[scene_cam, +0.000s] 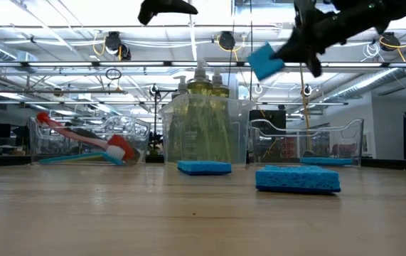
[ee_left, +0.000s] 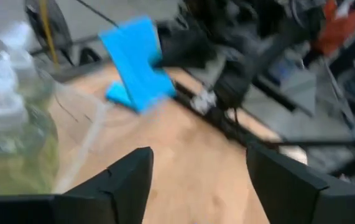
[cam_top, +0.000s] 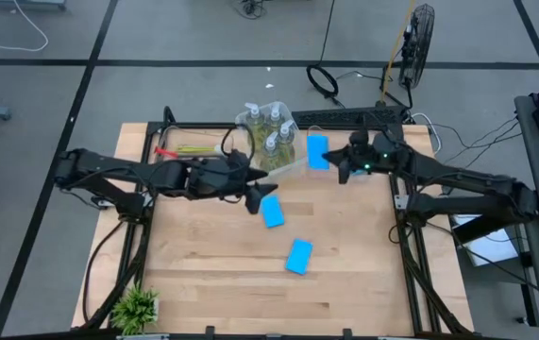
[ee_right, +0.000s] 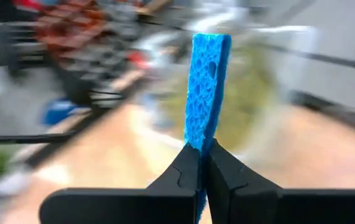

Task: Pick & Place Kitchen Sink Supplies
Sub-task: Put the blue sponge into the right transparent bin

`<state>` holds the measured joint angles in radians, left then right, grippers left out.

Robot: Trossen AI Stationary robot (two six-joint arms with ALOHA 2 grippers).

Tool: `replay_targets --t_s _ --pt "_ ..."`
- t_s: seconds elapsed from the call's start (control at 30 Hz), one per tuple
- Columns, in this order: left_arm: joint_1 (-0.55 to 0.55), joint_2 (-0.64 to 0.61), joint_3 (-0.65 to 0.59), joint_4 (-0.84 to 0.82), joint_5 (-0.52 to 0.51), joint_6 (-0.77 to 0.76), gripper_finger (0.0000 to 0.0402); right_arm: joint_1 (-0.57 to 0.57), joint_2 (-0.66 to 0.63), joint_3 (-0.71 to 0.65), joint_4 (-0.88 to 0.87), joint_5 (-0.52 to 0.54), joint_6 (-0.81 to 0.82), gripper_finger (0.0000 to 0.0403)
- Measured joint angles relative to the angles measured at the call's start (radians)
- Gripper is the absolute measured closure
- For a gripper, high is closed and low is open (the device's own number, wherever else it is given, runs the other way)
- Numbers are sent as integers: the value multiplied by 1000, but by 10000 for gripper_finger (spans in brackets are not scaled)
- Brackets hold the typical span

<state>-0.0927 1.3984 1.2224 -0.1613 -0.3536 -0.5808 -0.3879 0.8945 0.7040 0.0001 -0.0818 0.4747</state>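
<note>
My right gripper [cam_top: 338, 166] is shut on a bright-blue sponge [cam_top: 318, 151], held high over the far right of the table next to the clear bin [scene_cam: 206, 135] of soap pump bottles [cam_top: 271, 127]. My left gripper [ee_left: 199, 180] stands open with nothing between its fingers, raised in front of that bin. Two more blue sponges [cam_top: 271, 212] [cam_top: 298, 256] lie flat on the wooden table. Dish brushes [scene_cam: 82, 142] lie in a clear bin at the far left. My right gripper pinches the sponge between its two fingers by its two flat faces, at one end [ee_right: 201, 140]. The fingers come roughly level from the table's right side. The sponge sticks out beyond the fingertips [ee_right: 193, 165], tilted and lifted clear of the table and the bins.
A third clear bin [scene_cam: 309, 139] at the far right holds a blue sponge [scene_cam: 325, 161]. A small green potted plant [cam_top: 137, 307] stands at the near left corner. Bare wood lies across the table's near half. Black frame rails [cam_top: 411, 255] run along both sides.
</note>
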Motion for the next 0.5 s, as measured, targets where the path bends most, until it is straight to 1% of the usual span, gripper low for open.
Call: replay_targets --t_s 0.13,0.2,0.3,0.43,0.5 --pt "-14 -23 0 -83 68 3 128 -75 -58 0 -174 133 -56 402" --pt "-17 -23 0 -115 88 3 124 -118 -75 0 -240 164 -78 402" --pt "-24 -20 0 -155 94 17 122 -191 -73 0 -312 161 -118 402" --pt "-26 -21 0 -202 92 12 121 -288 -31 0 -360 156 -170 403" --pt "-26 -20 0 -209 91 15 121 -329 -1 0 -357 119 -188 403"
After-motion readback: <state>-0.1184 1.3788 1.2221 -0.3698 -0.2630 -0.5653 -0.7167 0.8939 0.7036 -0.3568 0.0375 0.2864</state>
